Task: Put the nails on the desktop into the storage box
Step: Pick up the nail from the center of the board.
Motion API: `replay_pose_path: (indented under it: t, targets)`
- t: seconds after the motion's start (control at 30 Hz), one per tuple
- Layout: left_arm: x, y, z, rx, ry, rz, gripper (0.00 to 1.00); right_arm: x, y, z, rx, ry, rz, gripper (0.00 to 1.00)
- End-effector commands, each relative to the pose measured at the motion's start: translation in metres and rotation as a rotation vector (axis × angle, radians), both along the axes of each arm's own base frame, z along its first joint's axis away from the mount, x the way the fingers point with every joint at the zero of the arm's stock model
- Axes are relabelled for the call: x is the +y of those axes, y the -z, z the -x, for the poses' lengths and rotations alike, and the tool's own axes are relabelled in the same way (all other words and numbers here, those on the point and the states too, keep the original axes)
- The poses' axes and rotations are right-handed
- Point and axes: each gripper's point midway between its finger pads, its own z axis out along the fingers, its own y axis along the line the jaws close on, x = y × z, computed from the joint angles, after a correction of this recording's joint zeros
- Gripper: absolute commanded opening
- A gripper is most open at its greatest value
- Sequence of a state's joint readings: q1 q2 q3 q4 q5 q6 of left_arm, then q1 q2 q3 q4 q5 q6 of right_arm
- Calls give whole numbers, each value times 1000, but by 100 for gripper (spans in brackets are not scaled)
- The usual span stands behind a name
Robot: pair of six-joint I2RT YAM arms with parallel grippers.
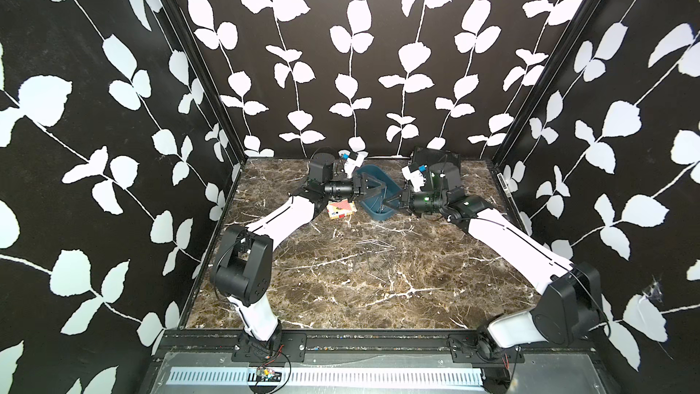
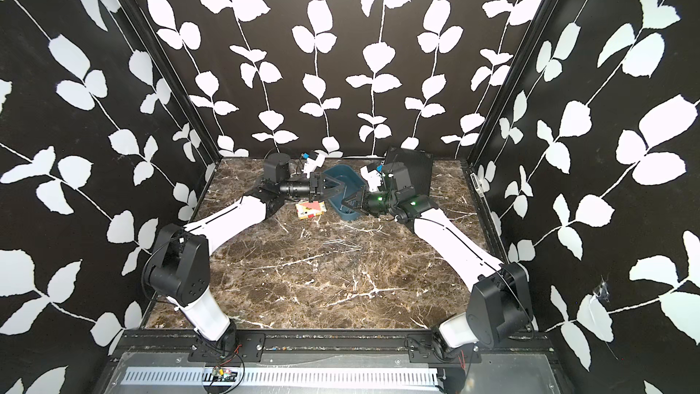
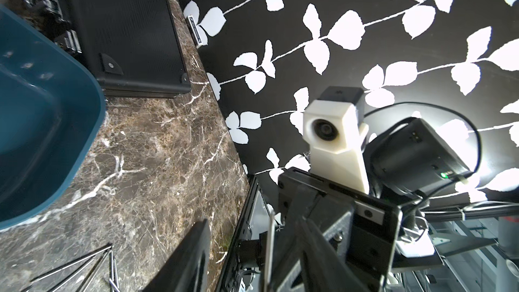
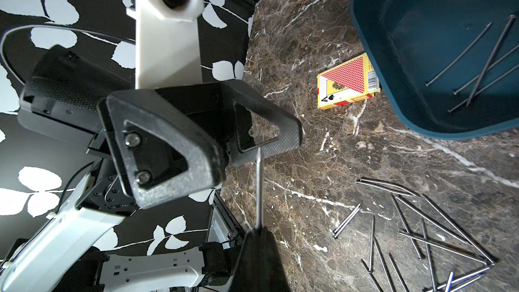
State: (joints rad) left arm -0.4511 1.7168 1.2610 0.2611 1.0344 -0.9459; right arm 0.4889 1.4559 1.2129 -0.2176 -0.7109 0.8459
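Over the near end of the teal storage box (image 1: 378,214) (image 2: 342,176) my two grippers meet tip to tip. My right gripper (image 4: 259,234) (image 1: 388,204) is shut on one thin nail (image 4: 259,186) (image 3: 269,248), which sticks out towards the left gripper. My left gripper (image 4: 258,154) (image 1: 380,191) is open, and the nail's free end sits between its spread fingers (image 4: 168,141), clear of both. Several nails (image 4: 477,63) lie inside the box (image 4: 435,37) (image 3: 42,122). More nails (image 1: 375,255) (image 2: 341,255) (image 4: 421,234) (image 3: 84,265) are scattered on the brown marble desktop (image 1: 341,289) in front of the box.
A red-and-yellow playing-card box (image 1: 341,210) (image 4: 345,85) lies against the storage box's left side. A black ribbed case (image 1: 435,157) (image 3: 126,29) stands at the back right by the wall. Black leaf-patterned walls close in the desktop on three sides.
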Motion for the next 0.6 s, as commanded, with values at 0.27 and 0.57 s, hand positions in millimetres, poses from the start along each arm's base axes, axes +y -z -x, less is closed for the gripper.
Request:
replay_pose_path:
  t: [0.27, 0.57]
  targets:
    - [-7, -17, 18, -75, 106, 23, 44, 13, -23, -13, -68, 3, -27, 0]
    - [-9, -16, 14, -77, 113, 15, 3, 16, -19, -17, -64, 0, -17, 0]
